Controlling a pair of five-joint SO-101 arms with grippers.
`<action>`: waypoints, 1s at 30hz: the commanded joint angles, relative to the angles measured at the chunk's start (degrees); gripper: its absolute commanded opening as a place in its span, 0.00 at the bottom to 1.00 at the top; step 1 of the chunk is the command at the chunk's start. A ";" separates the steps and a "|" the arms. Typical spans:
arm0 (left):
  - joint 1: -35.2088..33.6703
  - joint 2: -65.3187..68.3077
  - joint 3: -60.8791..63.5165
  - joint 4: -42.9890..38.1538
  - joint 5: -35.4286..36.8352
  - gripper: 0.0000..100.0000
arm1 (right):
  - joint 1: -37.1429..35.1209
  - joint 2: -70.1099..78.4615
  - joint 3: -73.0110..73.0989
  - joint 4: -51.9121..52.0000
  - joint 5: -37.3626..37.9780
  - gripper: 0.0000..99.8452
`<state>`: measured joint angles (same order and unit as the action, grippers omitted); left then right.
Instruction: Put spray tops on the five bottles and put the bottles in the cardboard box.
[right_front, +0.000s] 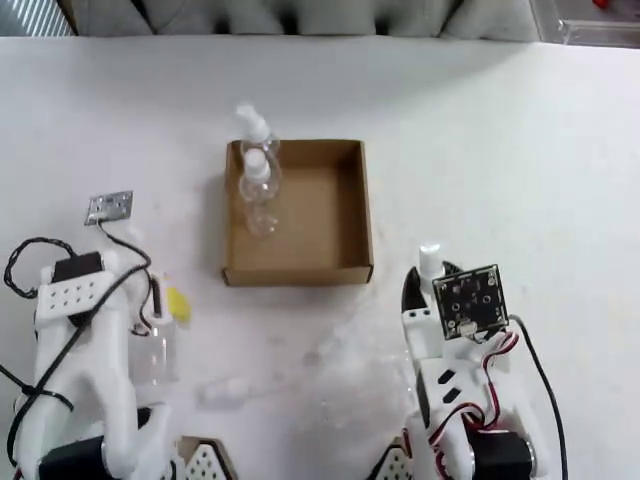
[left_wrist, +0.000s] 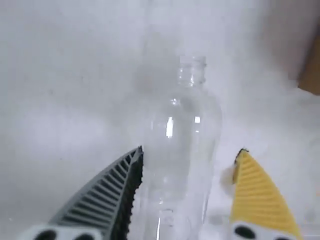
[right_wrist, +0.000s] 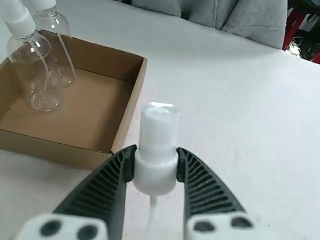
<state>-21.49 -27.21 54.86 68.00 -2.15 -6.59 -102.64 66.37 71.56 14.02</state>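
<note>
Place: a robotics workspace set up in a furnished room; whether it is a lab or an office corner cannot be told.
Arms: a left arm (right_front: 90, 340) and a right arm (right_front: 455, 385), small with white shells, stand side by side at the near edge of the table (right_front: 500, 150).
Electronics: a bare camera board (right_front: 467, 300) sits on the right arm; a loose black cable (right_front: 25, 262) and red wires (right_front: 497, 348) run exposed.
Table: plain white, carrying a cardboard box (right_front: 366, 200).
Behind: a grey upholstered seat (right_wrist: 235, 15) lines the far edge, with a clear plastic bin (right_front: 590, 20) at the far corner.
</note>
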 joint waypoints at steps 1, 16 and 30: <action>0.04 0.75 -2.55 0.79 -0.62 0.28 | -0.13 -0.22 -0.18 -0.04 0.53 0.02; 1.36 12.00 -2.73 -10.64 -4.57 0.28 | -0.13 -0.22 -0.09 0.13 0.62 0.02; 1.19 12.70 -2.73 -16.00 -4.48 0.00 | 0.40 -0.22 1.49 -0.13 0.62 0.02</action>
<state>-20.97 -14.46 54.77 53.23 -6.20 -6.59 -102.64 67.52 71.56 14.02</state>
